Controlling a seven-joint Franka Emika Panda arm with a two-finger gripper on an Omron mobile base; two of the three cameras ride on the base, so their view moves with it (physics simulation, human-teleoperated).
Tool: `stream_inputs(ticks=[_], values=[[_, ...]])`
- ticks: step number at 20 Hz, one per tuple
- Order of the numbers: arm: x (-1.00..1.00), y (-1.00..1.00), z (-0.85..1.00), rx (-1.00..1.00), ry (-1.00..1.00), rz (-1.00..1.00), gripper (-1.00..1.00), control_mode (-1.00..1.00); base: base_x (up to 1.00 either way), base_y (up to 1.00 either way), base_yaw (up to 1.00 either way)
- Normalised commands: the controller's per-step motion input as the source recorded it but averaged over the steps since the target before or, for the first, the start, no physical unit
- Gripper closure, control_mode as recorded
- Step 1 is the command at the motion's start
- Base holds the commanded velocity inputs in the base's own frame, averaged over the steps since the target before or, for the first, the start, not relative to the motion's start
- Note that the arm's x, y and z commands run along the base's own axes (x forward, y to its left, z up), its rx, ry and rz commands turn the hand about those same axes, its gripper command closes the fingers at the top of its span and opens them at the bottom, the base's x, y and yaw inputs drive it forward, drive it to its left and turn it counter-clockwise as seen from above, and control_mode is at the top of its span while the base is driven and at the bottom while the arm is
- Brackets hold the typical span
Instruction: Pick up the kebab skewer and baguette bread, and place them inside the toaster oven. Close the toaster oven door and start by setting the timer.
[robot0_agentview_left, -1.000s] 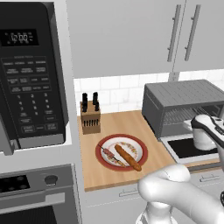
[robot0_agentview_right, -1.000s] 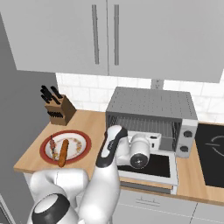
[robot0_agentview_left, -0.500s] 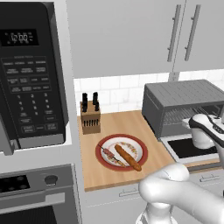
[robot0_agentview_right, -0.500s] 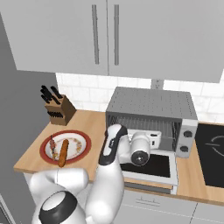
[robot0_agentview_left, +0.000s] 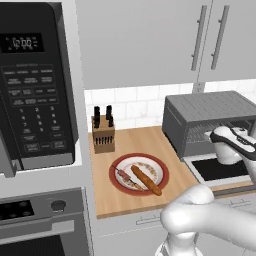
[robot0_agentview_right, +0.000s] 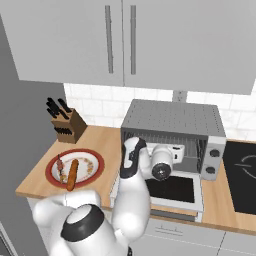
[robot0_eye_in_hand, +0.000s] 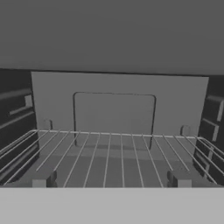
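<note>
Now, as we view the scene:
Skewer (robot0_agentview_left: 123, 175): we see it lying on the plate's left half, just beside the bread, thin, with dark red chunks.
Bread (robot0_agentview_left: 146, 179): we find it on the same plate, lying diagonally, its right end near the red rim; nothing grips it.
Plate (robot0_agentview_left: 161, 166): red-rimmed, resting on the wooden counter (robot0_agentview_left: 135, 141) left of the oven.
Oven (robot0_agentview_right: 172, 119): we see a gray box with a ribbed top against the tiled wall, right of the plate; two knobs sit on its right panel.
Door (robot0_agentview_right: 175, 189): folded down flat in front of the oven, dark glass facing up, so the cavity stands open.
Rack (robot0_eye_in_hand: 113, 157): in the hand view we look straight along its wires to the rear wall of the cavity; nothing lies on it.
Gripper (robot0_eye_in_hand: 111, 183): we place it at the oven's mouth, above the lowered door, pointing inward; its two tips stand far apart at the bottom corners of the hand view, jaws fully spread, holding nothing.
Knife block (robot0_agentview_left: 103, 134): on the counter behind the plate, by the wall, with dark handles upright.
Microwave (robot0_agentview_left: 35, 85): black, with keypad, at far left of the left base view.
Cabinets (robot0_agentview_right: 120, 40): we see them above, handles vertical.
</note>
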Motion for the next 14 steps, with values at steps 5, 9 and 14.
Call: stream_inputs(ticks=[5, 9, 14], values=[[0.21, 0.0, -0.14, 0.0, 0.22, 0.0, -1.0, -1.0, 0.0, 0.0, 0.0], [0.0, 0.0, -0.23, 0.0, 0.23, 0.0, -1.0, -1.0, 0.0, 0.0, 0.0], [-0.02, 0.0, -0.31, 0.0, 0.14, 0.01, -1.0, -1.0, 0.0, 0.0, 0.0]])
